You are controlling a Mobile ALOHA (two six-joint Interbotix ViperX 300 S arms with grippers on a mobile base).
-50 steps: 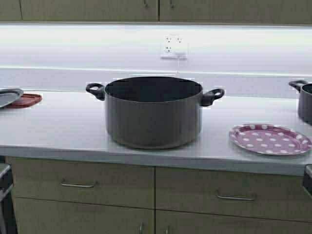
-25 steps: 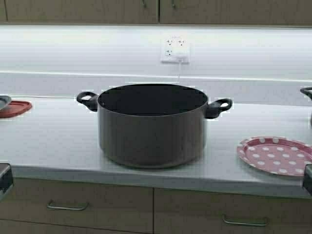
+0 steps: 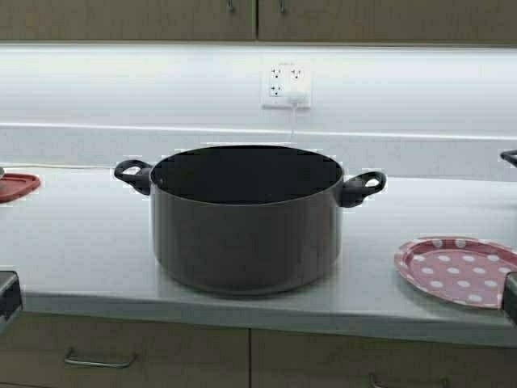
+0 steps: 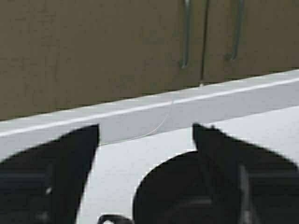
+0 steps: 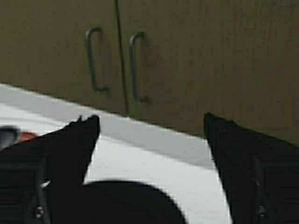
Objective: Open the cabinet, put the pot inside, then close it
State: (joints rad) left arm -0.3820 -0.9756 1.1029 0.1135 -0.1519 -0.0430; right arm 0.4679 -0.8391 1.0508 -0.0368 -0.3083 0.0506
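The pot [image 3: 246, 222], wide and grey-brown with two black loop handles, stands on the white counter [image 3: 81, 242] straight ahead. Above it only the lower edge of the cabinet [image 3: 161, 20] shows, both doors shut, with the handle ends near the middle seam. My left gripper [image 4: 145, 128] is open and held low in front of the counter, with the pot's dark rim [image 4: 187, 191] between its fingers and farther off. My right gripper [image 5: 152, 119] is open too, facing the shut cabinet doors [image 5: 196, 56] with the pot's rim [image 5: 135, 203] below. Neither gripper touches anything.
A pink polka-dot plate [image 3: 456, 271] lies right of the pot near the counter's front edge. A red lid [image 3: 14, 186] sits at the far left. A second dark pot's handle [image 3: 509, 156] pokes in at the right edge. A wall socket [image 3: 284, 85] has a cable plugged in. Drawer fronts [image 3: 121, 356] run below.
The robot has driven closer to the counter: the pot looks larger and the counter sits lower in the high view. Less of the drawers below shows.
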